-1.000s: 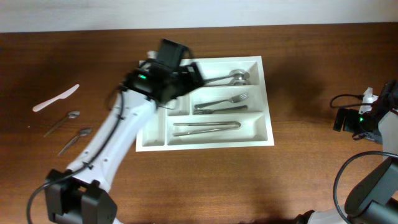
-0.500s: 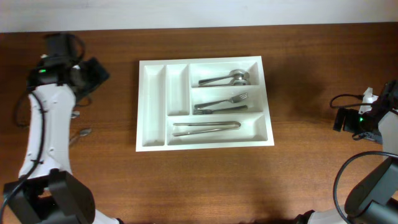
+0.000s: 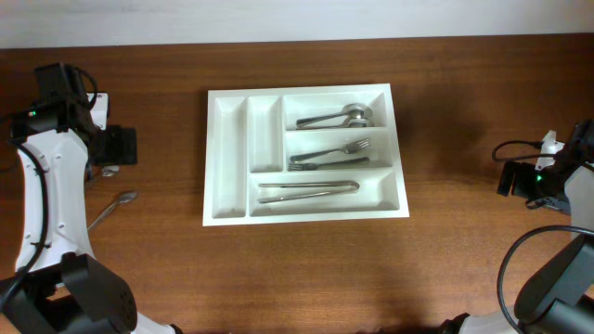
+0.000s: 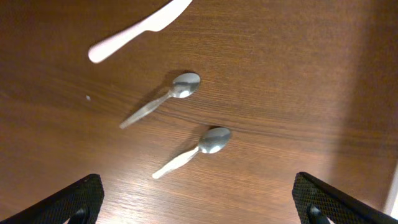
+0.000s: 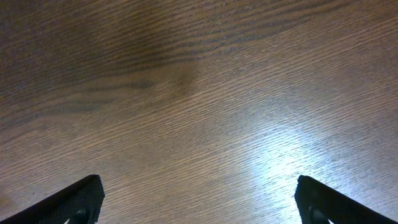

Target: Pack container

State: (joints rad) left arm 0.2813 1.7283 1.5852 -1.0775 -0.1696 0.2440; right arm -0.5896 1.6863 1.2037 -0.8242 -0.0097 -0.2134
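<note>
Stretching across every view, the dark wooden tabletop is carrying everything. The container, a white tray, is sitting flat near the middle of it, between my two arms and well apart from both. Its two narrow upright compartments are lying toward my left arm and its three long ones toward my right.

My left claw is hovering above the tabletop's left end, jaws standing wide apart and gripping nothing (only its two dark tips are showing, at the bottom corners of the wrist view). My right claw is hanging over bare wood at the far right, spread just as wide and likewise holding nothing.

Inside the container, serving spoons are lying in the top long compartment, forks in the middle one, and long steel pieces in the bottom one; I cannot tell whether those are tongs or knives.

Under my left claw, a white plastic knife is lying slantwise on the wood. Near it, the upper teaspoon and the lower teaspoon are resting side by side without touching, both slanting the same way.
</note>
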